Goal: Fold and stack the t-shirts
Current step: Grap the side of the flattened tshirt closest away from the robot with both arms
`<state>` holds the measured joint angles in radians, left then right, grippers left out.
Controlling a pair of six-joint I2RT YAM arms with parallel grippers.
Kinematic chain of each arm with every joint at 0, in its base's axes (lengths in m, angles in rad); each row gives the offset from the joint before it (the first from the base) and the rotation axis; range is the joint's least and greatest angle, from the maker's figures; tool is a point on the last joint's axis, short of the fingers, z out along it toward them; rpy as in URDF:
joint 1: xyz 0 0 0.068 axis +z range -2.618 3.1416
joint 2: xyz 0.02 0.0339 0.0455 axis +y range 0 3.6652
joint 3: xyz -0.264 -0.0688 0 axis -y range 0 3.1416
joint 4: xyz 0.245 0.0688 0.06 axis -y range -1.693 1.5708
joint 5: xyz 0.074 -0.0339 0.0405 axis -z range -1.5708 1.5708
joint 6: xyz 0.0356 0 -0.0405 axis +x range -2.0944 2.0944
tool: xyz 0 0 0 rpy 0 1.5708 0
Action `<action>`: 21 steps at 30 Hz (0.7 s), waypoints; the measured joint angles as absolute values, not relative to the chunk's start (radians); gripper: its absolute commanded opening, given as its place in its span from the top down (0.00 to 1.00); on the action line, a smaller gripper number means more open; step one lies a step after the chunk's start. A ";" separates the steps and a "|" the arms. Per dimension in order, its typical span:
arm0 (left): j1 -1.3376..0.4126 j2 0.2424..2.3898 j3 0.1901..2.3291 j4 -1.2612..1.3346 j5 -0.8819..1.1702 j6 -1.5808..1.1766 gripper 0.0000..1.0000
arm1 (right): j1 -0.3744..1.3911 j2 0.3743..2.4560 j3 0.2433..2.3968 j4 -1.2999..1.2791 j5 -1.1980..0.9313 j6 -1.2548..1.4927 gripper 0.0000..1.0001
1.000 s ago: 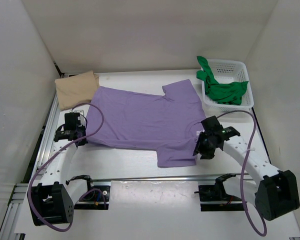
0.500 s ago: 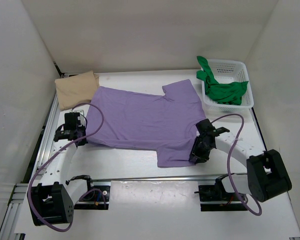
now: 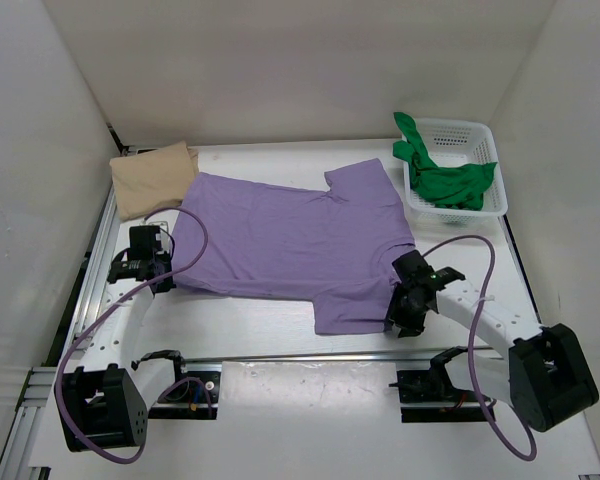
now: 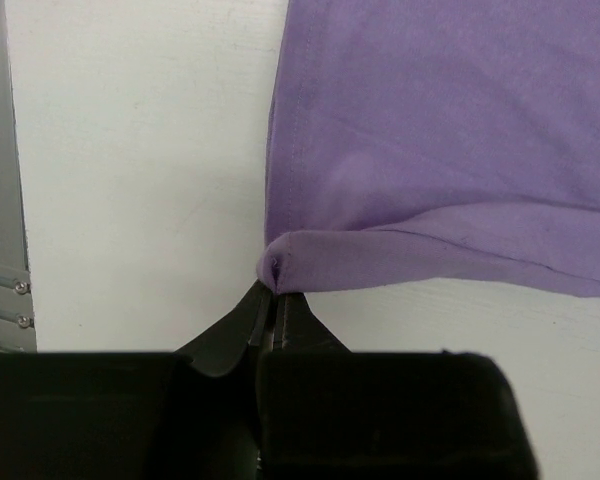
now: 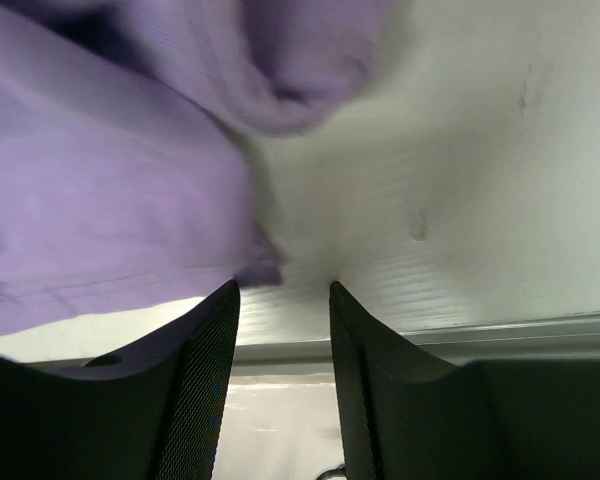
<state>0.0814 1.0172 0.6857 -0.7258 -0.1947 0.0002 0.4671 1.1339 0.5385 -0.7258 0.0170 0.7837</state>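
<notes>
On the table (image 3: 250,318) left gripper (image 4: 273,300) pinches the purple shirt (image 3: 290,235) corner, right gripper (image 5: 284,292) open, empty, sleeve just left of it.

The purple shirt (image 3: 290,245) sprawls across the middle of the tabletop (image 3: 250,318); the bare strip along its near hem gives passing room. The folded tan shirt (image 3: 152,178) blocks the back-left corner. The basket (image 3: 472,142), with the green shirt (image 3: 445,182) spilling over its rim, blocks back-right. Only a narrow lane separates basket and purple sleeve, and walls (image 3: 280,70) close three sides.
</notes>
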 measured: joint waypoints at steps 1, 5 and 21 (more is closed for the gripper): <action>0.081 1.017 0.686 -0.726 -0.195 0.000 0.90 | 0.467 1.134 0.526 -0.723 0.015 0.785 0.54; 0.081 1.017 0.686 -0.727 -0.195 0.000 0.90 | 0.467 1.155 0.533 -0.714 0.001 0.786 0.53; 0.090 1.016 0.686 -0.734 -0.199 0.001 0.90 | 0.452 1.283 0.590 -0.680 -0.049 0.793 1.00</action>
<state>0.0898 1.0164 0.6857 -0.7338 -0.1986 0.0006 0.4519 1.2835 0.5903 -0.6804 -0.0486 0.7933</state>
